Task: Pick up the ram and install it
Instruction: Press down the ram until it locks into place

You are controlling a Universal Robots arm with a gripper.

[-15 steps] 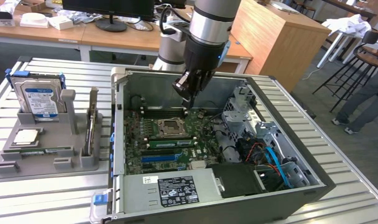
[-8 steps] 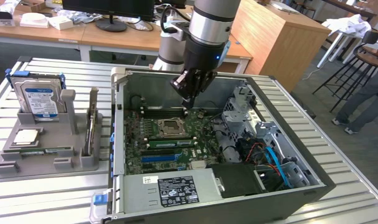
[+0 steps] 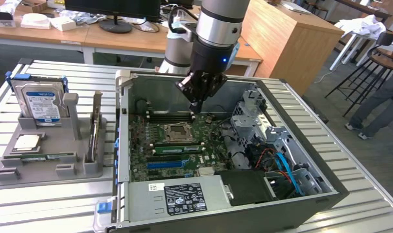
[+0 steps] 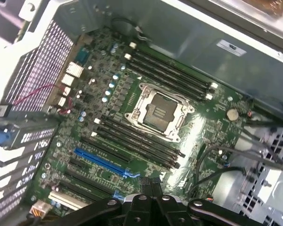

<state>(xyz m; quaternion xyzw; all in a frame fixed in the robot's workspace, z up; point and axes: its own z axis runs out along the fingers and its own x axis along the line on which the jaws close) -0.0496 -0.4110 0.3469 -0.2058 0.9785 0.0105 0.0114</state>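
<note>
**Stage shown: approach, before the pick-up.** On the slatted tabletop (image 3: 47,208), off the exterior view's left side of the open computer case (image 3: 122,145), a grey parts holder (image 3: 79,167) is carrying a hard drive (image 3: 39,99), a square CPU chip (image 3: 27,141) and an upright expansion card (image 3: 94,126). A thin green strip is lying flat in the holder's front channel. It is taken here to be the ram (image 3: 46,157), though its detail is too fine to confirm. It is resting well apart from the arm, outside the case.

Inside the case, the tool (image 3: 195,108) is hanging over the motherboard (image 4: 212,113), near the case's far wall and just beyond the empty CPU socket (image 4: 157,110). In the wrist view its two dark fingertips (image 4: 145,181) are sitting almost together, a narrow setting, with nothing seen between them. One of the long black memory slots (image 4: 132,141) flanking the socket is already holding a green stick in the exterior view.

Judged from this, the pick-up is not yet done and no installing is under way. The pick calls for the tool to be over the holder, not over the case, with its fingers spread wider than the stick's thin edge and aligned along its length.

Beyond the case on the exterior view's right, a person's legs (image 3: 378,107) are standing clear of the tabletop.
</note>
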